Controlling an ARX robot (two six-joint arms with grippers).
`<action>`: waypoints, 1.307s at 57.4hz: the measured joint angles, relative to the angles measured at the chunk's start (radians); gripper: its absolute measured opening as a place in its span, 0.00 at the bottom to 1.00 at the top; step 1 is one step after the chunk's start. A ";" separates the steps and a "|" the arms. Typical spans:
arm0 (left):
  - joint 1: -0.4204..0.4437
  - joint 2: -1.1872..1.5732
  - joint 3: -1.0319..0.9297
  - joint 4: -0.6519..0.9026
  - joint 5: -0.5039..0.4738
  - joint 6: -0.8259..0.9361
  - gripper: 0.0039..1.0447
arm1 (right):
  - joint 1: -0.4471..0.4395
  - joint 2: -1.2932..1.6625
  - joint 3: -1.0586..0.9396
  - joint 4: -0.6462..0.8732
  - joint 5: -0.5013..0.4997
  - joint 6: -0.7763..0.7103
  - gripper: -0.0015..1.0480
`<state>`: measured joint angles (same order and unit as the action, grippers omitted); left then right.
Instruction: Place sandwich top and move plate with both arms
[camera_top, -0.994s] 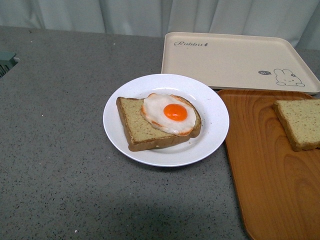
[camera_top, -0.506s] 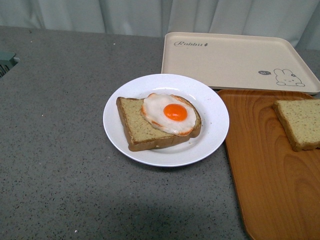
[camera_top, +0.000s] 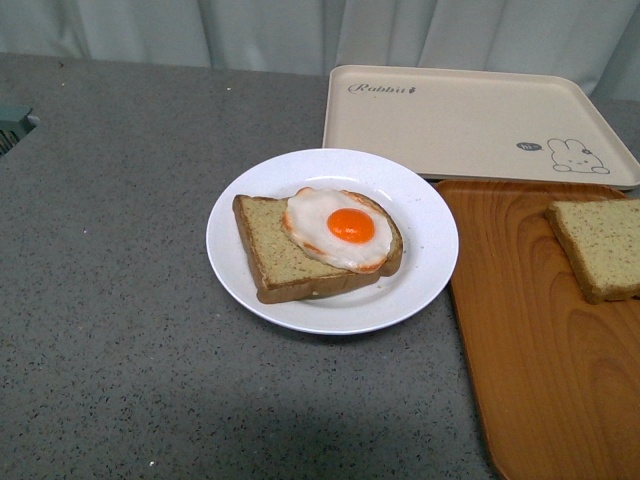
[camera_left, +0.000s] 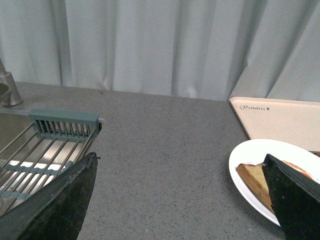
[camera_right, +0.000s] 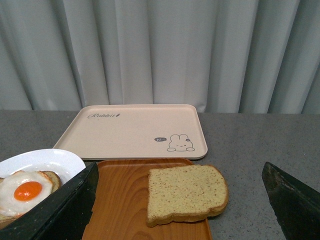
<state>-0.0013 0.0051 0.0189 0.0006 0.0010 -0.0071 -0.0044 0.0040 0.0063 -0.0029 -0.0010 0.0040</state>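
The white plate sits mid-table and holds a bread slice with a fried egg on it. The sandwich top, a speckled tan slice, lies on the wood-grain tray at the right. In the right wrist view the sandwich top lies between the wide-open fingers of my right gripper, ahead of them. My left gripper is open over bare counter, with the plate by its one finger. Neither arm shows in the front view.
A beige rabbit-printed tray lies behind the plate and against the wood-grain tray. A sink with a teal rack is at the table's left. Grey curtains hang behind the counter.
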 joint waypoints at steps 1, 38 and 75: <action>0.000 0.000 0.000 0.000 0.000 0.000 0.94 | 0.000 0.000 0.000 0.000 0.000 0.000 0.91; 0.000 0.000 0.000 0.000 0.000 0.000 0.94 | 0.000 0.000 0.000 0.000 0.000 0.000 0.91; 0.000 0.000 0.000 0.000 0.000 0.000 0.94 | 0.000 0.000 0.000 0.000 0.000 0.000 0.91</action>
<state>-0.0013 0.0051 0.0189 0.0006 0.0010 -0.0071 -0.0044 0.0040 0.0063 -0.0029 -0.0010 0.0040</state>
